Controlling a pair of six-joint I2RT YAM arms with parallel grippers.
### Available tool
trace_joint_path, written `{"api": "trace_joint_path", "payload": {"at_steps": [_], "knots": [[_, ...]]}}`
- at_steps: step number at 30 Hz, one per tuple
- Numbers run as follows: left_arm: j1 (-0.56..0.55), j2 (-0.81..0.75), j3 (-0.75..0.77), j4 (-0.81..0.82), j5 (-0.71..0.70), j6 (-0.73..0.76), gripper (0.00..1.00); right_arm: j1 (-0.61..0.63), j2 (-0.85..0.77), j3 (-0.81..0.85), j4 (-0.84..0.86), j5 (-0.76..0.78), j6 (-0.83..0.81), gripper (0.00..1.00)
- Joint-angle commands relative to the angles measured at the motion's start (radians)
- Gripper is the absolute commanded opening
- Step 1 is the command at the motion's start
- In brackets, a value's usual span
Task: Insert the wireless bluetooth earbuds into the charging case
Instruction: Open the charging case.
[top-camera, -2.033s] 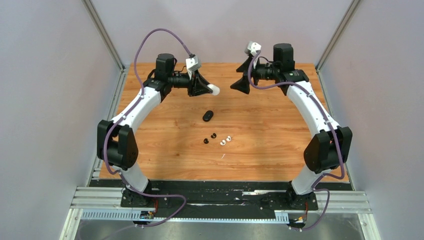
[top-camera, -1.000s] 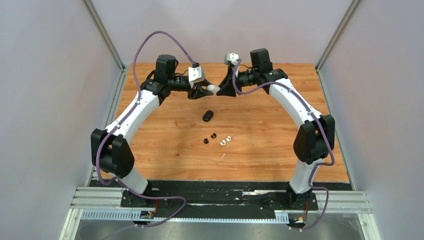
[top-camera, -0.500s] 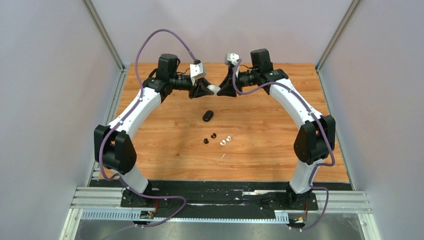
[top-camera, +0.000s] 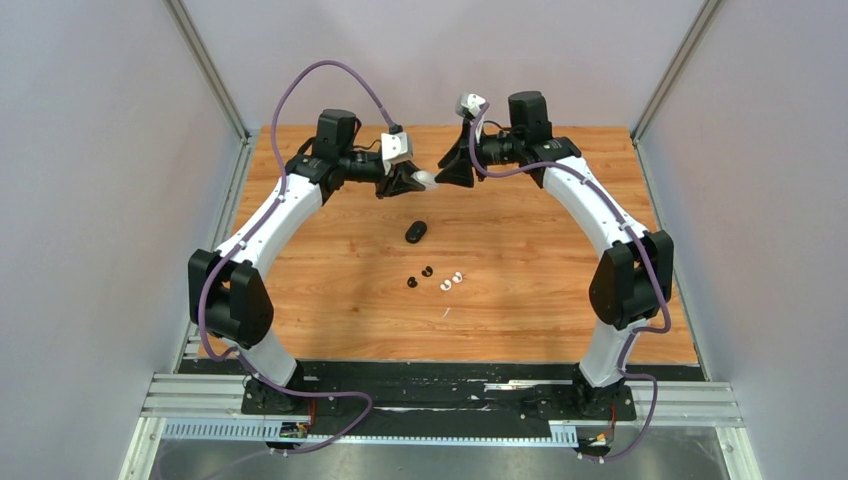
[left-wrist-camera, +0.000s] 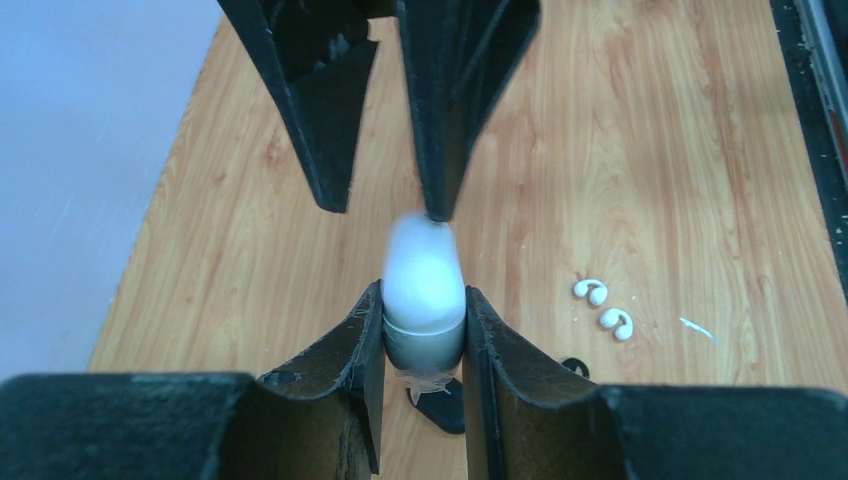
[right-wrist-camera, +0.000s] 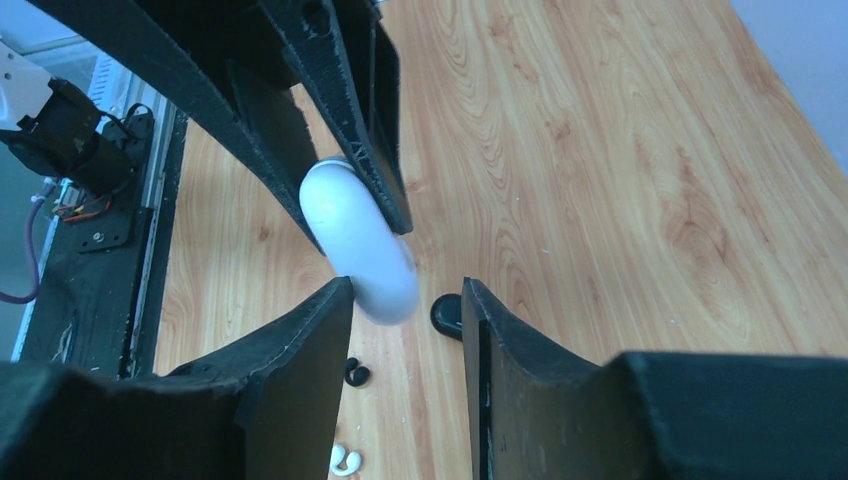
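In the upper middle of the top view, the left pincer (top-camera: 410, 180) reaches in from the left, raised above the table (top-camera: 540, 270). It is clamped on a white case (top-camera: 427, 179), a smooth pill shape. The left wrist view shows both fingers pressed against the case's lower half, with its rounded end sticking out beyond the fingertips. That end is blurred.

Just right of it, the right pincer (top-camera: 445, 172) points back at the left one. Its jaws stand apart, not gripping. In the right wrist view the free end of the white case sits in the gap between them, close against the finger on the left of the frame and clear of the one on the right. From the left wrist view, one right finger meets the tip of the case.

Below the two pincers, near the middle of the frame, a black case (top-camera: 416, 232) lies flat on the table. Lower down, the black earbuds (top-camera: 412, 282) lie side by side. Just to their right are the white earbuds (top-camera: 445, 285), also a close pair. All four rest on the wood, well apart from both pincers. A small white scrap (top-camera: 446, 313) lies below the white pair.
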Motion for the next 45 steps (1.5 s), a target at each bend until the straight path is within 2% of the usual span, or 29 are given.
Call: {"api": "trace_joint_path", "payload": {"at_steps": [1, 7, 12, 16, 23, 27, 34, 36, 37, 38, 39, 40, 41, 42, 45], "knots": [[-0.011, -0.009, 0.022, -0.058, 0.039, 0.019, 0.0, -0.018, -0.05, 0.029, 0.117, 0.041, 0.026, 0.44], [-0.01, 0.004, 0.021, -0.028, 0.03, -0.072, 0.0, -0.019, -0.066, 0.003, 0.127, 0.03, 0.032, 0.45], [0.001, 0.016, 0.021, 0.003, 0.038, -0.155, 0.0, -0.009, -0.099, -0.03, 0.052, -0.078, -0.1, 0.6], [0.002, 0.01, 0.012, 0.045, 0.044, -0.185, 0.0, 0.011, -0.09, -0.042, 0.001, -0.063, -0.159, 0.62], [0.001, 0.003, 0.015, 0.089, 0.056, -0.231, 0.0, 0.027, -0.048, -0.024, -0.01, -0.043, -0.172, 0.56], [0.001, -0.003, 0.009, 0.106, 0.059, -0.24, 0.0, 0.035, -0.037, -0.015, -0.013, -0.042, -0.172, 0.48], [0.001, -0.013, -0.001, 0.152, 0.068, -0.264, 0.0, 0.043, -0.027, -0.016, -0.013, -0.023, -0.175, 0.43], [0.001, -0.02, -0.007, 0.155, 0.072, -0.254, 0.0, 0.044, -0.021, -0.017, -0.012, -0.021, -0.174, 0.38], [0.001, -0.022, -0.009, 0.155, 0.071, -0.247, 0.0, 0.044, -0.019, -0.014, -0.012, -0.022, -0.173, 0.31], [0.001, -0.022, -0.009, 0.151, 0.065, -0.244, 0.01, 0.044, -0.019, -0.012, -0.012, -0.022, -0.173, 0.27], [0.001, -0.021, -0.005, 0.132, 0.064, -0.232, 0.05, 0.044, -0.02, -0.01, -0.013, -0.022, -0.172, 0.19], [0.001, -0.02, -0.002, 0.12, 0.057, -0.224, 0.22, 0.044, -0.022, -0.007, -0.013, -0.02, -0.173, 0.09], [0.001, -0.021, 0.006, 0.092, 0.05, -0.213, 0.33, 0.045, -0.026, -0.006, -0.011, -0.017, -0.173, 0.04], [0.002, -0.024, 0.009, 0.079, 0.032, -0.209, 0.5, 0.044, -0.032, -0.008, -0.012, -0.014, -0.176, 0.01], [0.01, -0.033, 0.004, 0.032, 0.019, -0.201, 0.59, 0.044, -0.056, -0.022, -0.009, -0.007, -0.187, 0.0]]}}
